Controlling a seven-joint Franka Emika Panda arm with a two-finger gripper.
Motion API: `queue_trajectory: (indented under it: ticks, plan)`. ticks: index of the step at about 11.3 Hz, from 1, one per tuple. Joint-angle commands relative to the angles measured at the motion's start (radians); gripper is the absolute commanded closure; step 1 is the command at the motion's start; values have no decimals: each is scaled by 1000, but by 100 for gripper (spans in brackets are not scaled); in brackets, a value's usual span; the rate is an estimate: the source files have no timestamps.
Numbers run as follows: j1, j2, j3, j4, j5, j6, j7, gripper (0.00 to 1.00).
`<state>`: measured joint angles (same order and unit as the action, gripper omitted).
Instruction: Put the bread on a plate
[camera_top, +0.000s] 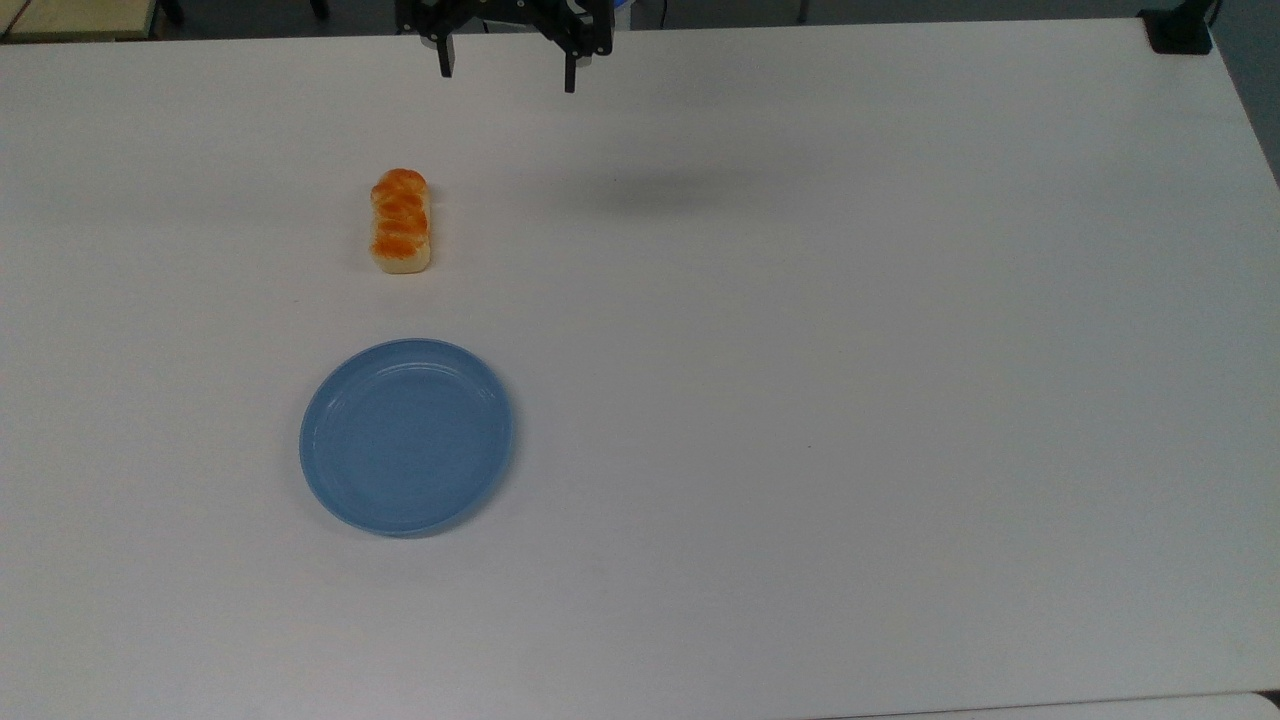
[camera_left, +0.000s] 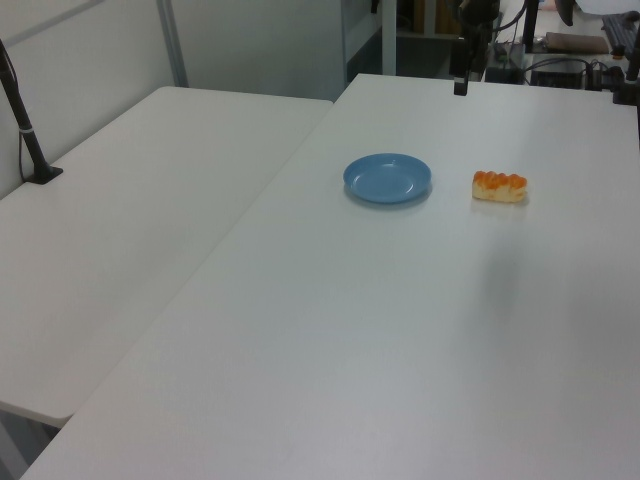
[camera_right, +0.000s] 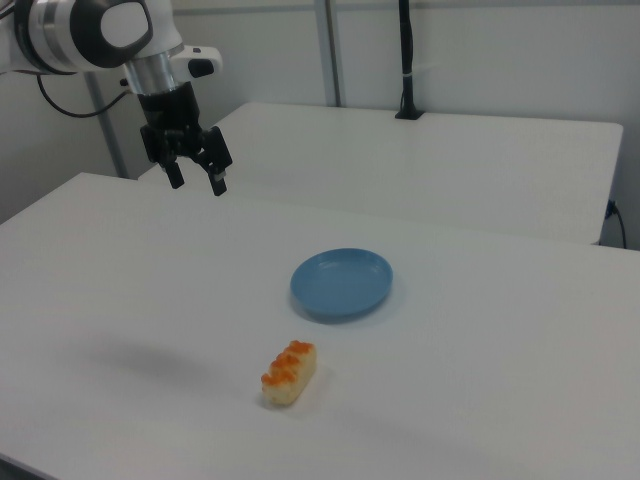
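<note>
The bread (camera_top: 401, 221) lies on the white counter (camera_top: 850, 350), apart from the blue plate (camera_top: 407, 436), which sits nearer the top view's bottom. Its long axis points from the plate toward the far edge. The gripper (camera_top: 508, 68) hangs high above that far edge, a little to the top view's right of the bread, jaws apart and empty. The top view cuts off the arm; the left view shows only one finger.

Lab: white tables (camera_top: 800, 400), robot arm (camera_right: 90, 30), clamped camera pole (camera_right: 405, 60)
</note>
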<state>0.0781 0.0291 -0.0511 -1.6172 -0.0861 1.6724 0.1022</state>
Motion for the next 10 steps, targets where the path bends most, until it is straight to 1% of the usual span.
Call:
queue_trajectory:
  ticks: [1, 7, 8, 10]
  plan:
    - [-3, -12, -1, 5, 14, -23, -3, 0]
    - [-6, -17, -1, 0, 14, -22, -6, 0]
    - [-12, -26, 0, -15, 14, -17, -9, 0]
    - [-40, -78, 0, -105, 14, 15, -100, 0]
